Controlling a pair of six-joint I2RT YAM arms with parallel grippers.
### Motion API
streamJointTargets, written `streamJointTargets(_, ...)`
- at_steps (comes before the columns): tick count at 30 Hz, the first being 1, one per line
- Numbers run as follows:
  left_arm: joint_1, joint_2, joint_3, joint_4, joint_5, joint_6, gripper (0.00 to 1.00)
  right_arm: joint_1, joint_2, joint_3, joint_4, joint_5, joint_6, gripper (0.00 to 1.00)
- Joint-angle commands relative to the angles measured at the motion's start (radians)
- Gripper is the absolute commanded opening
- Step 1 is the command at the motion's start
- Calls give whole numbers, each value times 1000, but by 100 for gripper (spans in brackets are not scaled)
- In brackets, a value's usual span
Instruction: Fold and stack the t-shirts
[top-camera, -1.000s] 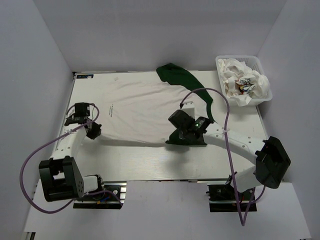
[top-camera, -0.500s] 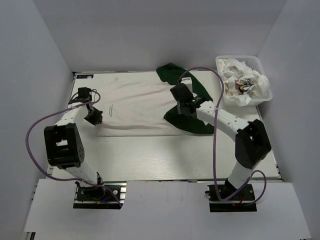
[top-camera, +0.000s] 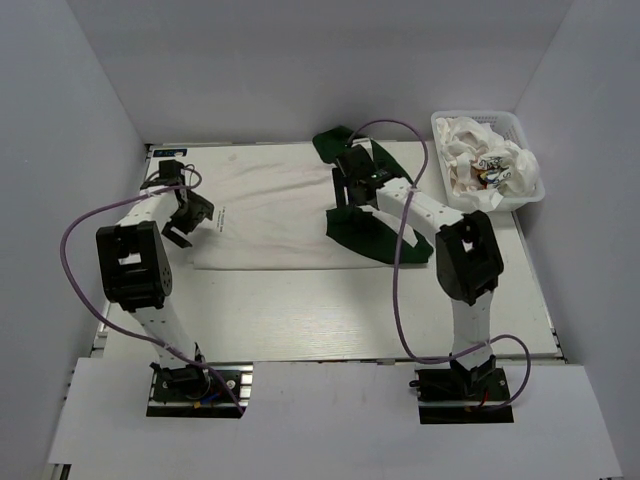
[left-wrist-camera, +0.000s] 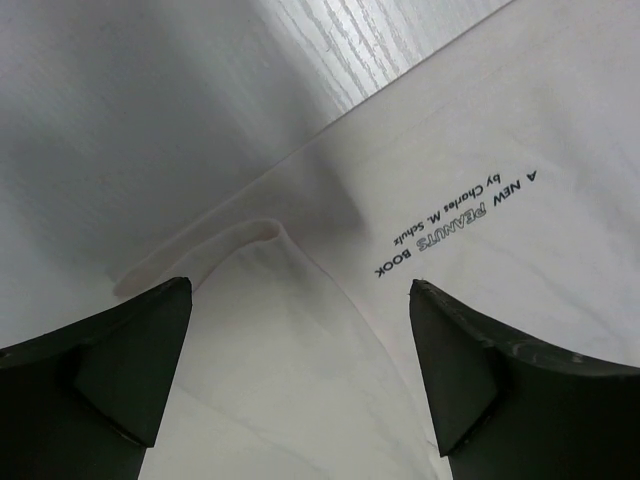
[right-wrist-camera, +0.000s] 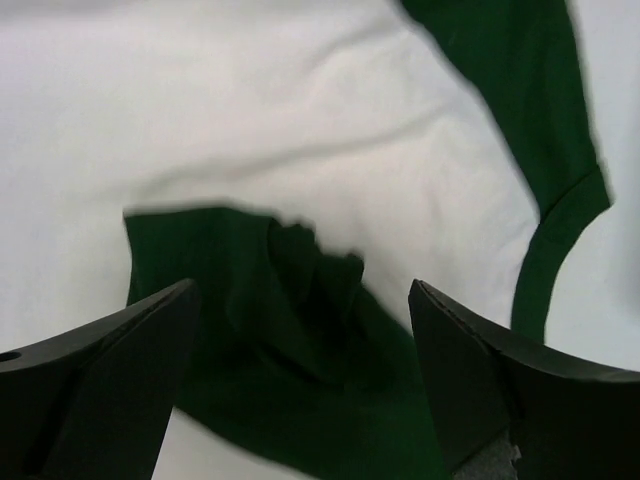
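shirt: The green-sleeved shirt (top-camera: 270, 210) lies spread across the far half of the tabletop (top-camera: 300, 320), with its neck toward the basket (top-camera: 522, 128).
change: Within the last second the shirt's near edge was carried away from the arm bases and laid over the body. That edge now lies farther from the bases than before.
near sleeve: The near sleeve (top-camera: 368, 245) is doubled onto the white body and is bunched, not flat.
lip: A raised lip (left-wrist-camera: 262, 228) of cloth is left at the hem end, beside the print (left-wrist-camera: 455, 222).
left pincer: The left pincer (top-camera: 190, 222) is spread wide over the hem end, and nothing is held.
right pincer: The right pincer (top-camera: 350, 185) is spread wide over the near sleeve, and nothing is held.
meaning: The first lengthwise fold is judged released. Smoothing of the lip and the bunched sleeve may be needed.
far sleeve: The far sleeve (top-camera: 340, 148) is not yet folded in.
other shirts: The other shirts (top-camera: 480, 160) are heaped in the basket, and no stack is seen yet.
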Motion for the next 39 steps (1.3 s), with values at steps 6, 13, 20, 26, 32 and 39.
streamJointTargets(6,-8,-198,-143,49,43,48,100,17,-302,-442,175,-463,49,90)
streamJointTargets(13,-18,-152,-228,133,175,68,100,28,-281,-502,237,-544,52,90)
streamJointTargets(20,-18,-89,-242,170,186,68,100,10,-80,-266,276,-311,31,90)
streamJointTargets(26,-18,-54,-202,141,165,79,100,-60,238,208,157,-81,-1,90)
streamJointTargets(32,-8,-65,-183,130,156,79,100,-101,257,287,181,-109,-95,90)
streamJointTargets(39,-8,-74,-173,130,168,88,100,-62,-183,-319,489,-332,-126,90)
